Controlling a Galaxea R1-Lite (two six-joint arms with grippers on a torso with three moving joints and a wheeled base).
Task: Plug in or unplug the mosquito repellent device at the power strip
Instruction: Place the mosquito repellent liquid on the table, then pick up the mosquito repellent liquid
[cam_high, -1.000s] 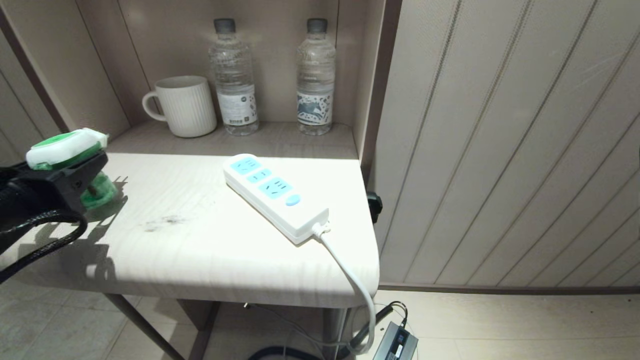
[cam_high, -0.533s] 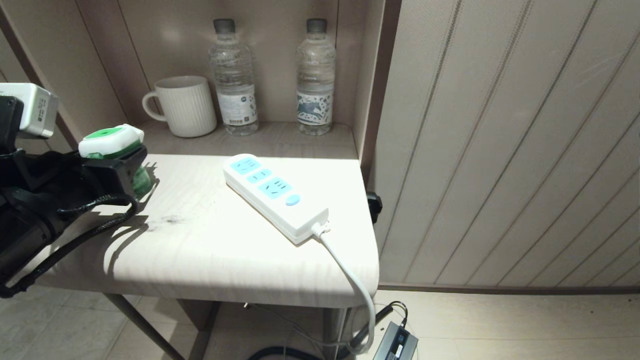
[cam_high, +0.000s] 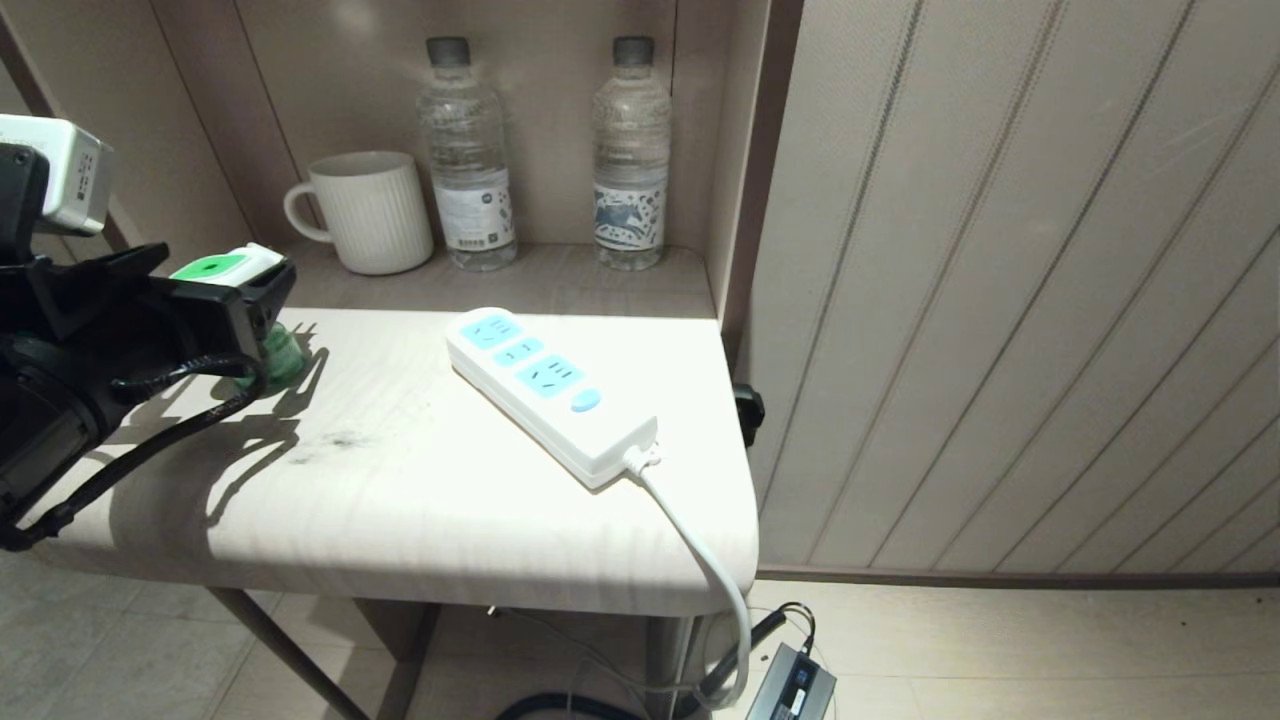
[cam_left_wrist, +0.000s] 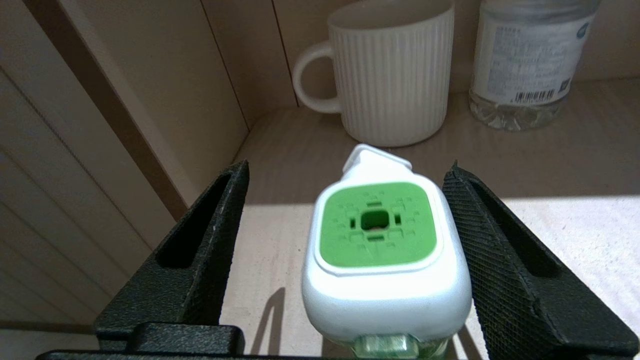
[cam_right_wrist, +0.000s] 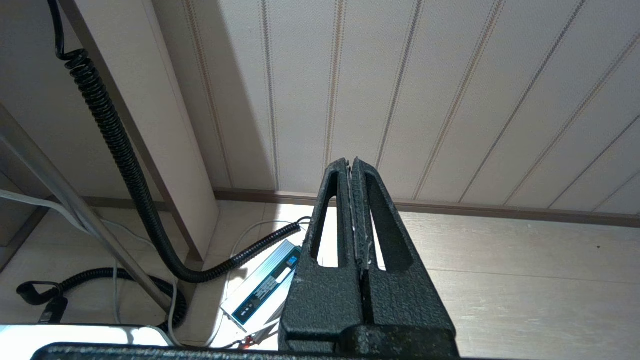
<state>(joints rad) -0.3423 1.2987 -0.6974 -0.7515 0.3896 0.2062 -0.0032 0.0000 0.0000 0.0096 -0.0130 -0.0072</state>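
Observation:
The mosquito repellent device (cam_high: 278, 362), a green bottle under a white cap with a green centre (cam_left_wrist: 377, 225), stands upright at the far left of the table. My left gripper (cam_high: 222, 272) is open around its cap. In the left wrist view one finger (cam_left_wrist: 210, 240) stands well clear of the cap, and the other sits close beside it (cam_left_wrist: 480, 235). The power strip (cam_high: 545, 390) lies at an angle mid-table with nothing in its three blue sockets. My right gripper (cam_right_wrist: 351, 165) is shut and empty, low down over the floor.
On the recessed shelf behind the table stand a white ribbed mug (cam_high: 372, 212) and two water bottles (cam_high: 466, 150) (cam_high: 630, 150). The strip's white cord (cam_high: 700, 540) drops over the table's front right corner. A panelled wall closes off the right side. An adapter (cam_high: 797, 685) lies on the floor.
My left gripper carried the device rightwards from the table's left edge, farther onto the table. Its jaws have since widened off the cap.

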